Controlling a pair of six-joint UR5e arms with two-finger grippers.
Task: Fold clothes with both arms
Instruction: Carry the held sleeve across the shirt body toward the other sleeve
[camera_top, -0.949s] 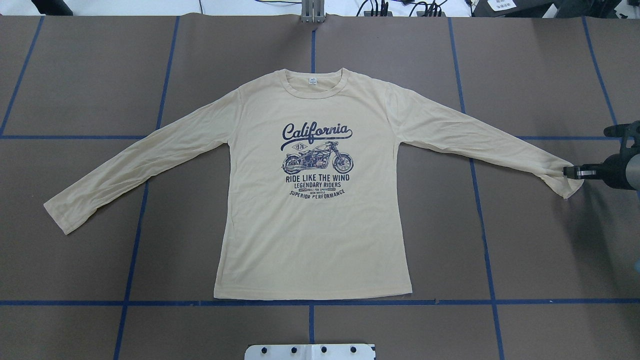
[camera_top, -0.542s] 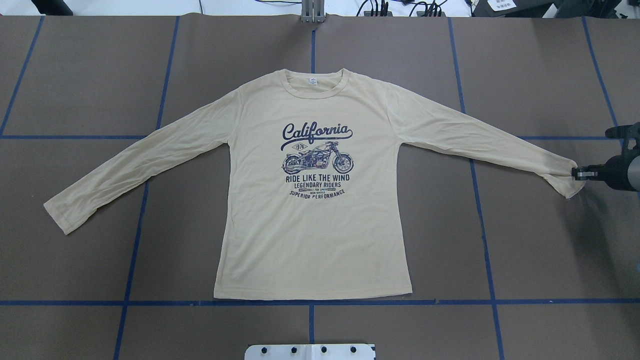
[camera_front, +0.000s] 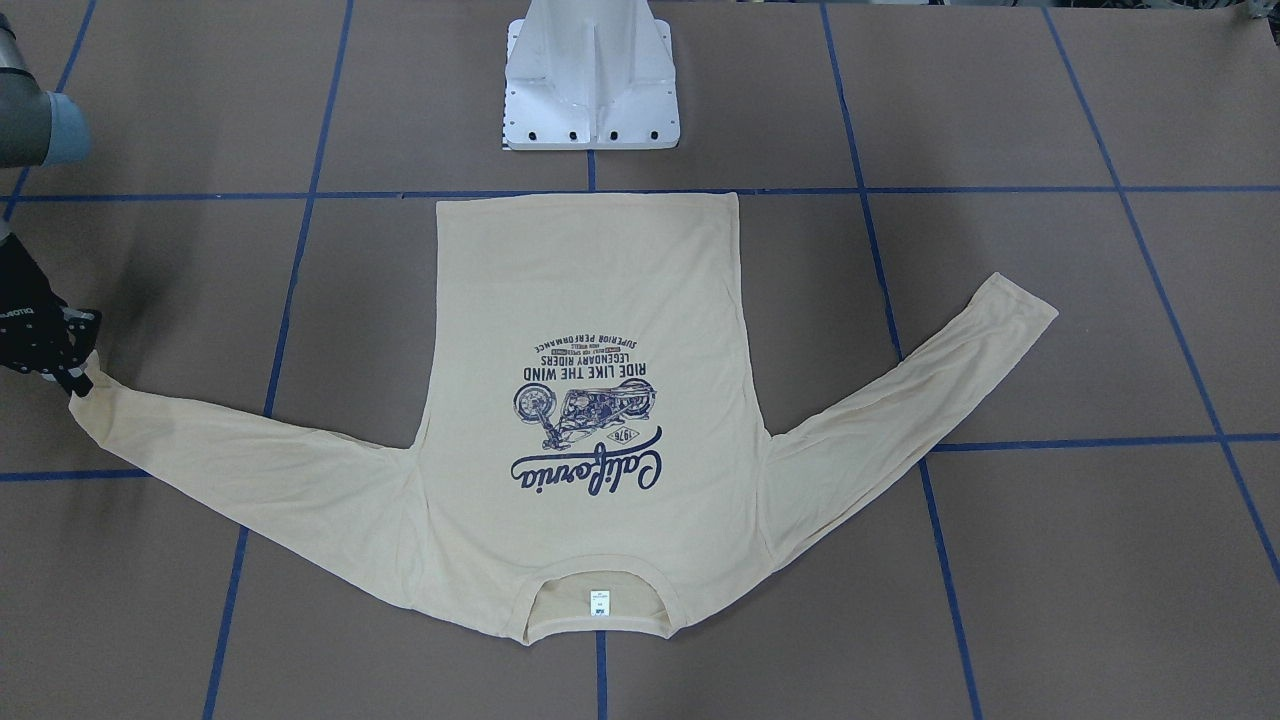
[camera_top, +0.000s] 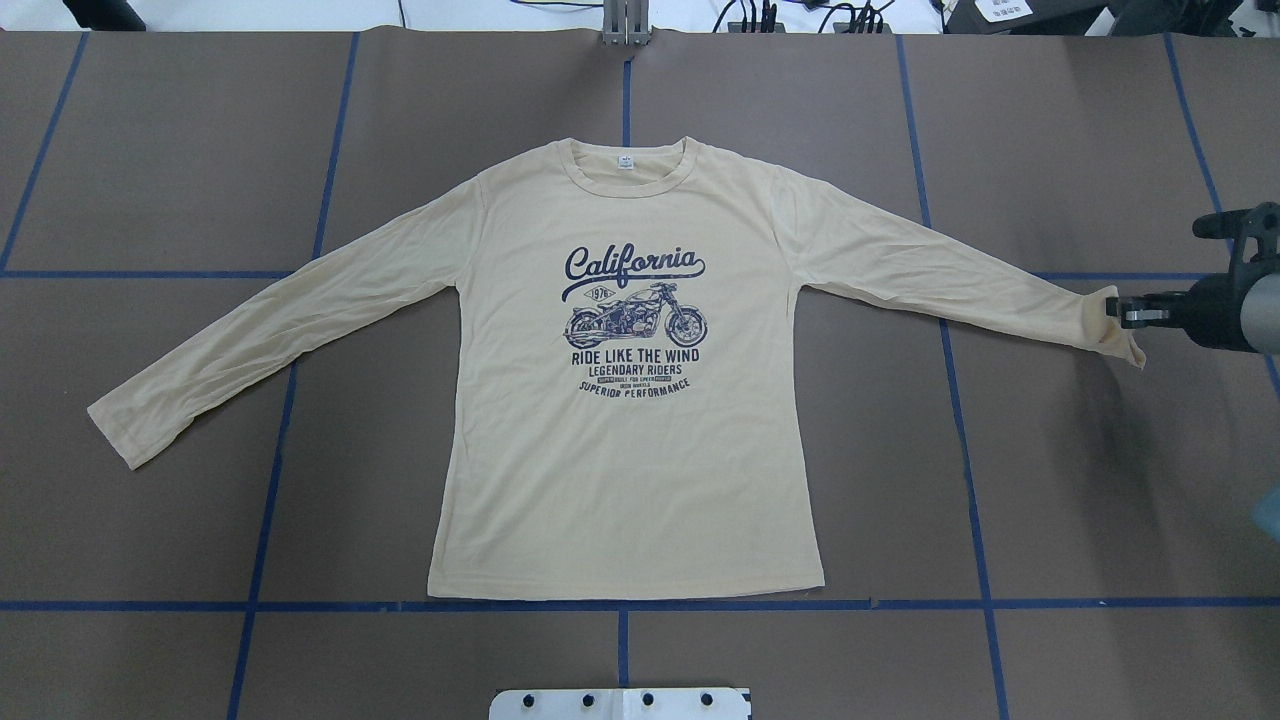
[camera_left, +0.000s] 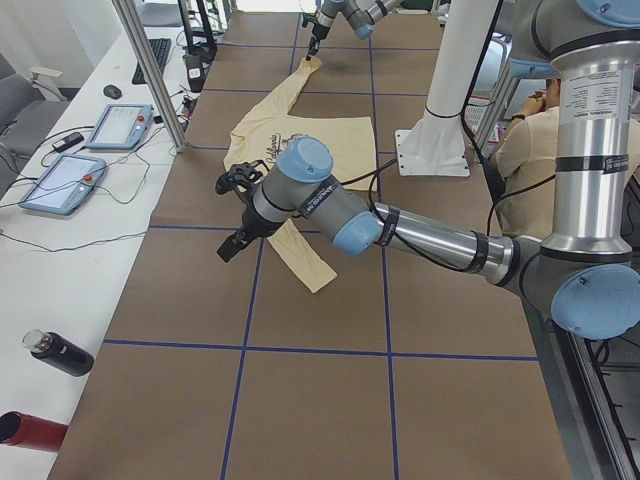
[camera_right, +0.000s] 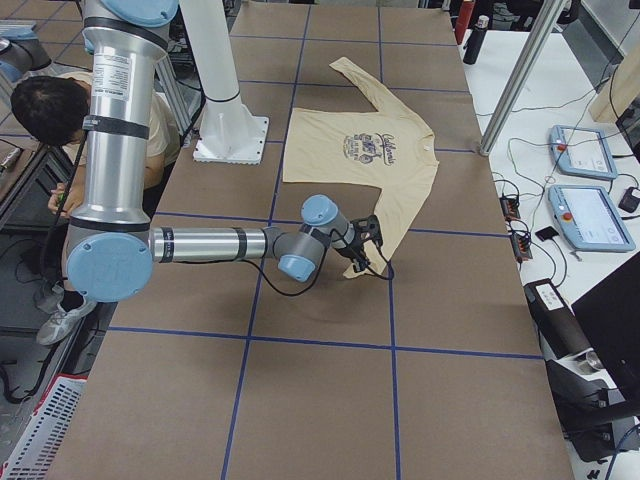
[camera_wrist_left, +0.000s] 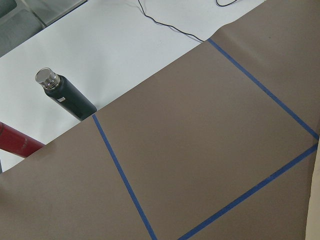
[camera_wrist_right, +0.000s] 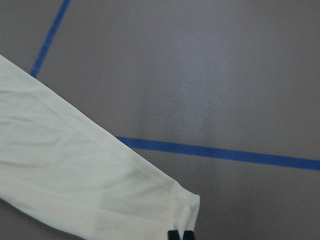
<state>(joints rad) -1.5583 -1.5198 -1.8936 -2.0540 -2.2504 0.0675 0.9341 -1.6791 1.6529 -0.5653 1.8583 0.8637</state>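
A brown-papered table (camera_top: 200, 150), gridded with blue tape (camera_top: 300, 606), is seen at the start of a fold (a black bottle (camera_wrist_left: 65, 95) and a red one (camera_wrist_left: 17, 142) lie on the white bench at its left end). The shirt (camera_top: 640, 450) is spread flat, print up. Its hem lies along the tape line nearest the pedestal (camera_front: 592, 75), its collar is turned away from the robot, and both sleeves are stretched outward.

The right gripper (camera_top: 1125, 312) is clamped on the cuff (camera_top: 1112, 335) of the right sleeve (camera_top: 950, 285). In the right wrist view the fingertips (camera_wrist_right: 173, 235) are pressed together on the cloth's edge. The cuff appears raised just clear of the paper, while the rest of the sleeve rests on it.

The left gripper (camera_left: 233, 243) is held above the table beside the left sleeve (camera_top: 270, 330), apparently not touching it. Whether its jaws are apart or together cannot be told, as only the side view shows it.

The step in hand is judged to be the first sleeve fold, with nothing yet folded. The next move calls for the right cuff to be carried inward across the chest. The grip must be kept firm and the lift low enough that the body is not dragged askew. The left cuff must then be taken likewise.
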